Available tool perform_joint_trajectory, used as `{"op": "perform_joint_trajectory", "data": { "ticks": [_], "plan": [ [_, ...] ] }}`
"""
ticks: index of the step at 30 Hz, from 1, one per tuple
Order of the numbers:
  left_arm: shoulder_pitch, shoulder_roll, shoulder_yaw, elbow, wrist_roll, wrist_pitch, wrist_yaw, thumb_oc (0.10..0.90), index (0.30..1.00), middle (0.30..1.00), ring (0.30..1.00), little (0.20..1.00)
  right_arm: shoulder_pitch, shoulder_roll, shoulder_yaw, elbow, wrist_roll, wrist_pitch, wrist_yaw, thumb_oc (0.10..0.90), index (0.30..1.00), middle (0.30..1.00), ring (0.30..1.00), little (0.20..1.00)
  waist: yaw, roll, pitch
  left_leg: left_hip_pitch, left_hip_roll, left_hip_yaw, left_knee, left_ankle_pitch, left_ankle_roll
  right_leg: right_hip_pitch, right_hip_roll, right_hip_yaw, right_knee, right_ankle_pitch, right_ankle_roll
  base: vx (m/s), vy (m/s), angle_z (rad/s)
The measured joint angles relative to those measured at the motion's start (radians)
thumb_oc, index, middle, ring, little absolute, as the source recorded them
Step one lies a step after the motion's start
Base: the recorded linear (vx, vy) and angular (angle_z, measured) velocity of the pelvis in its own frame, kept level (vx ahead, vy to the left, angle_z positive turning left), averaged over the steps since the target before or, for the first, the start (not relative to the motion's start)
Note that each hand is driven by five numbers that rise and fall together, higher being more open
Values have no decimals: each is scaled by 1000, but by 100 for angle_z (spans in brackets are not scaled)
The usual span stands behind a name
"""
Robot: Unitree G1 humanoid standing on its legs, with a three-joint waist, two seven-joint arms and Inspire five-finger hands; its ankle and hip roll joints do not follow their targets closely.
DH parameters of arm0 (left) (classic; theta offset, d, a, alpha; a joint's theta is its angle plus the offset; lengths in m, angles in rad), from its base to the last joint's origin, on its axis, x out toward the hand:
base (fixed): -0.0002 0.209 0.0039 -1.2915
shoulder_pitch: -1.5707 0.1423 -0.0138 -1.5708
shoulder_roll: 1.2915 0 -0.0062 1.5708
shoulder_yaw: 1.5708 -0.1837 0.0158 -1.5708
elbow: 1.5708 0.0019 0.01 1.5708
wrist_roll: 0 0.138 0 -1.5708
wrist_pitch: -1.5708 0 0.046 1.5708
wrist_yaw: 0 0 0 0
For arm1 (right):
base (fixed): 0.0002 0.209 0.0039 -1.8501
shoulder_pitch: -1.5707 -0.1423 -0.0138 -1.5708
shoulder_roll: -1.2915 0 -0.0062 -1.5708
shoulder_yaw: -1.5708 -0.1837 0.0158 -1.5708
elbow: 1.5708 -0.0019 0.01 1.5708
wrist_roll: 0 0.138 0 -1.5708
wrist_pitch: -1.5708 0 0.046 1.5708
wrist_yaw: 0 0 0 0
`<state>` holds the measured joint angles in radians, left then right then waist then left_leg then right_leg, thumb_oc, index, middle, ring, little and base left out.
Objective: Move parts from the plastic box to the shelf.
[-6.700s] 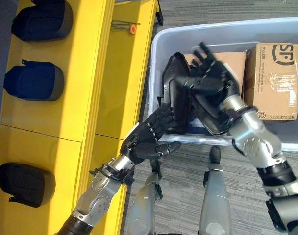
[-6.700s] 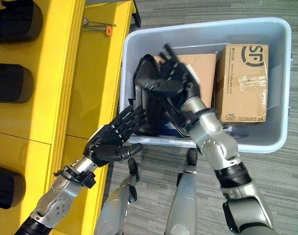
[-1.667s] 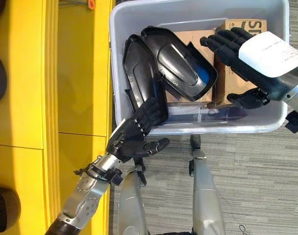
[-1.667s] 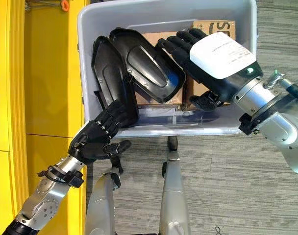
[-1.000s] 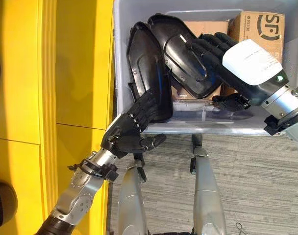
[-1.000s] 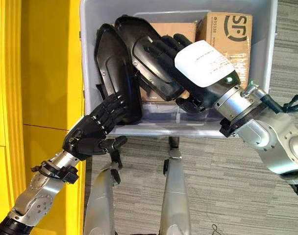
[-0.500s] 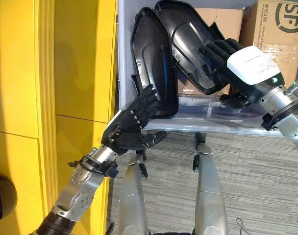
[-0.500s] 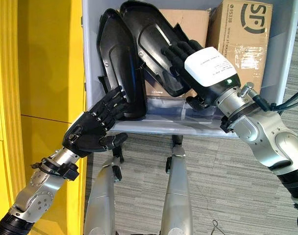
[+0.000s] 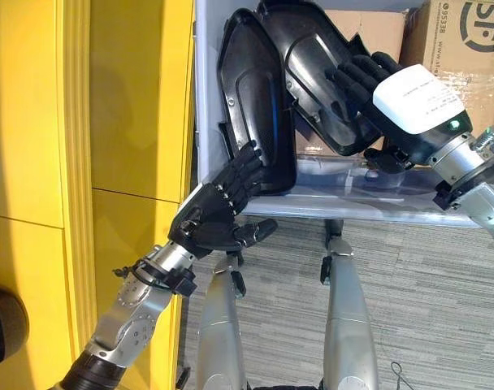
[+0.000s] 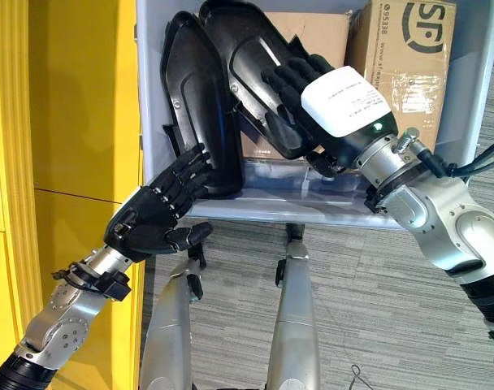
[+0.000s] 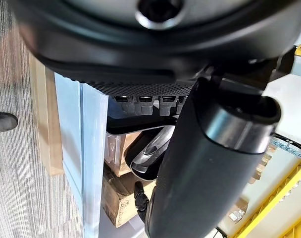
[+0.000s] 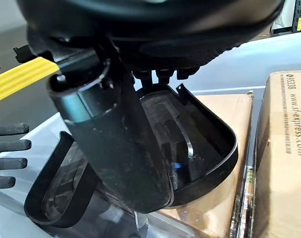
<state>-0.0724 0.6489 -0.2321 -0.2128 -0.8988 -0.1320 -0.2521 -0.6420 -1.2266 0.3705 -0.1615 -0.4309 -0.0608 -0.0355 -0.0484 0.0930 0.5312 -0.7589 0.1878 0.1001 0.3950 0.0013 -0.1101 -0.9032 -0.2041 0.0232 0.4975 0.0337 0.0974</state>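
Observation:
Two black shell-shaped parts stand on edge in the grey plastic box point(image 9: 344, 210). The left part point(image 9: 255, 97) leans against the box's left wall, and the right part point(image 9: 308, 57) leans on a brown carton. My left hand point(image 9: 206, 223) is open at the box's near left corner, its straight fingers touching the left part's lower end. My right hand point(image 9: 413, 101), with a white cover on its back, lies open over the right part's hollow face point(image 12: 200, 144), with the thumb point(image 9: 383, 160) below that part's lower rim.
The yellow shelf point(image 9: 133, 122) runs along the left, with a dark part point(image 9: 2, 325) on it at the lower left. Two cardboard cartons point(image 9: 466, 41) fill the box's right half. Grey carpet lies in front of the box.
Over the last seconds my right hand left the carton and came onto the right part. Since half a second ago it has slid slightly farther over it; the left hand holds still.

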Motion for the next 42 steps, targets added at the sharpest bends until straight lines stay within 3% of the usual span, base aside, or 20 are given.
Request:
{"op": "perform_joint_trajectory", "data": {
  "ticks": [23, 42],
  "plan": [
    [7, -1, -1, 13, 0, -21, -14, 900, 1000, 1000, 1000, 1000, -25, 11, 52, 89, -32, 2, -4, 900, 1000, 1000, 1000, 1000, 0, 19, -4, -18, -5, 1, -13, 9, 3, -45, -2, 9, 40, -27, -15, 8, 1, 0],
    [-29, -2, -2, 12, 2, -66, -25, 900, 1000, 1000, 1000, 1000, -94, 41, 111, 95, -79, 12, -62, 900, 1000, 1000, 1000, 1000, 29, 21, -3, -88, -15, -5, 3, 10, 2, -129, -8, 18, 89, -37, -15, -1, 0, 0]
  ]
}}
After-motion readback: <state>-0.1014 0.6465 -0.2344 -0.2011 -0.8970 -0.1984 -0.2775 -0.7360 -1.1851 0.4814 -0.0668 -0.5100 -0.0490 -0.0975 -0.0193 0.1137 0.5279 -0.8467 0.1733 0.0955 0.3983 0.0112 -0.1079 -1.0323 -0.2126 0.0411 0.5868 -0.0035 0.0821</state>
